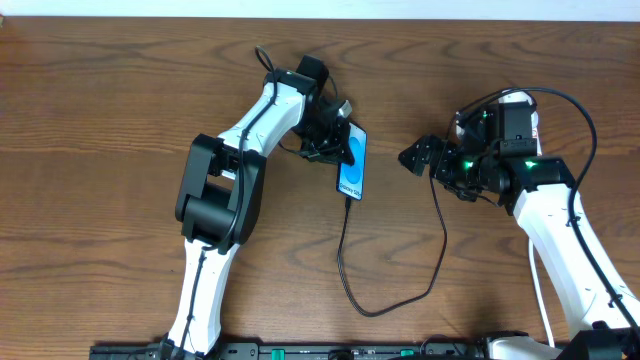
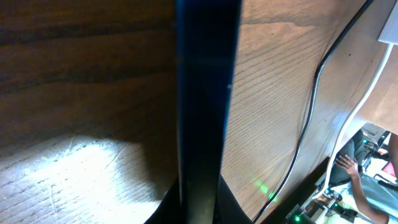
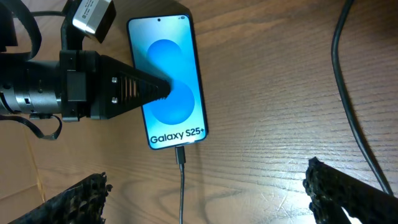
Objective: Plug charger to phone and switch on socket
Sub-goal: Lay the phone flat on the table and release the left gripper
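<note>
The phone [image 1: 354, 165] is held tilted above the table with its cyan screen up, reading "Galaxy S25+" [image 3: 166, 81]. My left gripper [image 1: 328, 140] is shut on the phone's left edge, one finger [image 3: 146, 90] lying over the screen. In the left wrist view the phone shows as a dark band [image 2: 205, 93] between the jaws. The charger's connector [image 3: 181, 155] sits in the phone's bottom port, and its black cable [image 1: 341, 250] loops down and back up toward my right arm. My right gripper [image 1: 415, 155] hovers open to the right of the phone, nothing between its fingertips [image 3: 81, 199]. The socket is hidden.
A white cord [image 1: 540, 290] runs beside my right arm toward the front edge. Another stretch of the black cable [image 3: 341, 68] crosses the wood right of the phone. The table's front rail [image 1: 320, 350] borders the bottom.
</note>
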